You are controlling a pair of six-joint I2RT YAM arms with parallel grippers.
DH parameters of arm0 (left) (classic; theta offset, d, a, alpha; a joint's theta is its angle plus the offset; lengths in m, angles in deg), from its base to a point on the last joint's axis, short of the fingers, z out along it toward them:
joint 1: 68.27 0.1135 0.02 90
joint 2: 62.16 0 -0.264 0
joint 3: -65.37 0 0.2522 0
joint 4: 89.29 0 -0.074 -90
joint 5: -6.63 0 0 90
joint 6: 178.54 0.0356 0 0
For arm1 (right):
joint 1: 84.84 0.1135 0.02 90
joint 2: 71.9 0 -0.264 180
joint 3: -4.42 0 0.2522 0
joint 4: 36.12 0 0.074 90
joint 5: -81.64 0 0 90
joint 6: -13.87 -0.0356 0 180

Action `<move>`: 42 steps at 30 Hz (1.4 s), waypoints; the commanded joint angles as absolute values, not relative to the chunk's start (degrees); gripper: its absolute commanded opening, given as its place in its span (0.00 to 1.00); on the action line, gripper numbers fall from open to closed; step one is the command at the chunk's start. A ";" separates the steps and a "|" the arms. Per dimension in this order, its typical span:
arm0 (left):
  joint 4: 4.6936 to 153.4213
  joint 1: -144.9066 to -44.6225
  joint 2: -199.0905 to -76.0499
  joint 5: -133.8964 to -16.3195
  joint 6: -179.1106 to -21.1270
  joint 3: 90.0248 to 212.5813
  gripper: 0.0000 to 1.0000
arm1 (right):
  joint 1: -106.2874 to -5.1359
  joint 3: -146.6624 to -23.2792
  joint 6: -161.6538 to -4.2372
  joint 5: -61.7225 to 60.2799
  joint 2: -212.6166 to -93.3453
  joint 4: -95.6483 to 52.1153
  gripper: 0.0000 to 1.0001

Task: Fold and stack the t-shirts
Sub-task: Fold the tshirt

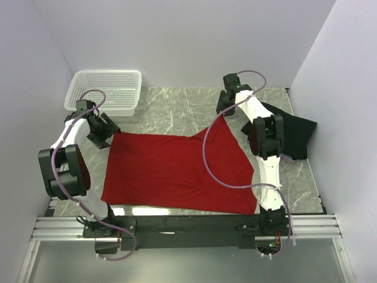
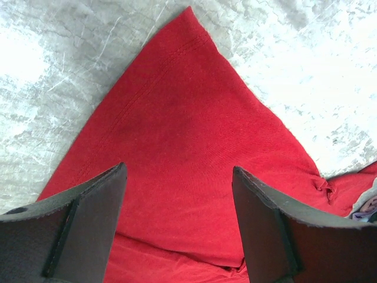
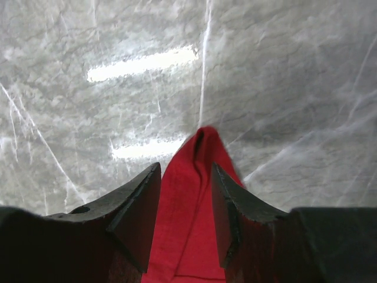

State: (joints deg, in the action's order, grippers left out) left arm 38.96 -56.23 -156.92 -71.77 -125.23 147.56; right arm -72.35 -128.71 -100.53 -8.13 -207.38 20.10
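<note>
– Red shirt (image 1: 171, 171): position?
– Spread across the middle of the counter (image 1: 171, 112), mostly flat. Its near edge runs close along the counter's front edge. Its left edge passes just beside the left arm (image 1: 65, 168).

– Far edge?
– Level from the far-left corner, then rising to a drawn-up peak at the far-right corner.

– Left claw (image 2: 178, 171)?
– Fingers well apart, poised over the far-left corner. The stitched hem lies flat beneath them and nothing is gripped.

– Right claw (image 3: 185, 168)?
– Part open, not yet gripping the red shirt. A narrow fold of cloth fills the gap between the fingers, and its tip pokes out onto bare marble.

– Other garments?
– Black shirt (image 1: 297, 132), bunched at the counter's right side, beyond the right arm (image 1: 265, 135). It lies apart from the red shirt. A pale edge shows under its near side, too slight to identify.

– Obstructions?
– White mesh basket (image 1: 109, 88) in the far-left corner, just behind the left claw.

– Room to move?
– Bare marble lies beyond the far edge, between the basket and the right claw. A narrow bare strip lies right of the red shirt, with the right arm over it. Walls close in on the left, right and far sides.
</note>
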 commanded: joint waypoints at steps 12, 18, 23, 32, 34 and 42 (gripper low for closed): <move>38.46 -56.05 -156.47 -73.43 -124.66 148.92 0.79 | -72.88 -132.81 -97.93 -6.95 -210.94 18.67 0.45; 37.32 -56.14 -156.30 -74.05 -123.87 149.89 0.79 | -73.50 -132.47 -97.66 -7.39 -211.74 18.07 0.43; 37.67 -56.05 -155.59 -73.88 -124.22 148.66 0.79 | -73.68 -130.63 -97.31 -7.66 -210.77 17.19 0.40; 39.42 -56.14 -157.08 -77.30 -123.70 149.53 0.77 | -73.68 -130.89 -98.45 -5.29 -209.63 19.65 0.00; 40.73 -56.14 -157.96 -78.00 -123.61 150.24 0.72 | -73.68 -129.66 -98.98 -5.20 -208.05 20.44 0.00; 49.08 -56.22 -162.18 -80.12 -122.91 150.77 0.44 | -73.76 -120.27 -99.60 -3.79 -199.79 20.00 0.00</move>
State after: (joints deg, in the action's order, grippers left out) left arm 43.98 -56.23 -161.17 -78.51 -124.07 149.02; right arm -73.35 -122.74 -99.20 -4.66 -206.46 19.68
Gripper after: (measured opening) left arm 0.483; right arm 0.010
